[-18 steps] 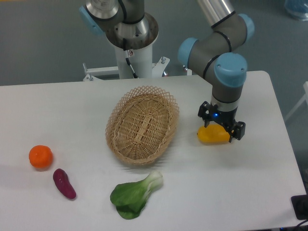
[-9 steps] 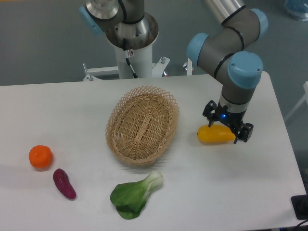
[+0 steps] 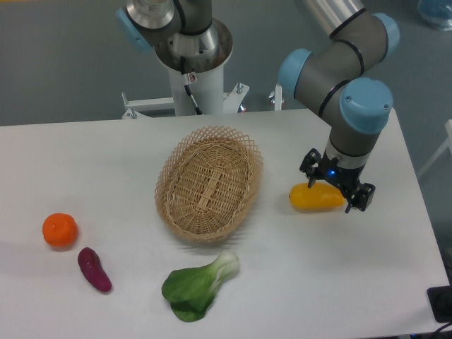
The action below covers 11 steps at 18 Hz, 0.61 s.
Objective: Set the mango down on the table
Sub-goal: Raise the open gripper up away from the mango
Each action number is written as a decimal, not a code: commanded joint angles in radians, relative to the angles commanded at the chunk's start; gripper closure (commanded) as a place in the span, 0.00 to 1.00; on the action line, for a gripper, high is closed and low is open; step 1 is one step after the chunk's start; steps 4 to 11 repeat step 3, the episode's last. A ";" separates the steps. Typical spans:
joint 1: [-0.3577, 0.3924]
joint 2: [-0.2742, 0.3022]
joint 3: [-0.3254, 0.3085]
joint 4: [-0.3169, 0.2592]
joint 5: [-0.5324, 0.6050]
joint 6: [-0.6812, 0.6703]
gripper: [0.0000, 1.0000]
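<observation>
A: Where's the mango (image 3: 316, 198)?

B: Lying on its side on the white counter (image 3: 106, 155), just right of the basket (image 3: 209, 183) and not touching it. Its right end is tucked under the gripper (image 3: 337, 194).

A: And the arm?

B: It comes in from the top right, bends at the blue-capped joints, and the wrist points straight down over the mango's right end. The gripper hangs well above the counter.

A: Are the fingers (image 3: 355, 198) clamped on it?

B: They stand apart, one at the mango's back, one out past its right end. Neither touches the fruit; the gripper is too high above it.

A: Anything else?

B: An orange (image 3: 59, 230) and a purple vegetable (image 3: 94, 269) at the left, well away, and a leafy green (image 3: 199, 285) in front of the basket. The arm's upper part runs out of view.
</observation>
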 joint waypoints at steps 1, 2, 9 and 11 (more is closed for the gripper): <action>0.000 0.000 0.000 0.000 0.000 0.000 0.00; -0.002 0.000 -0.002 0.002 0.000 0.000 0.00; -0.002 0.000 -0.002 0.002 0.000 0.000 0.00; -0.002 0.000 -0.002 0.002 0.000 0.000 0.00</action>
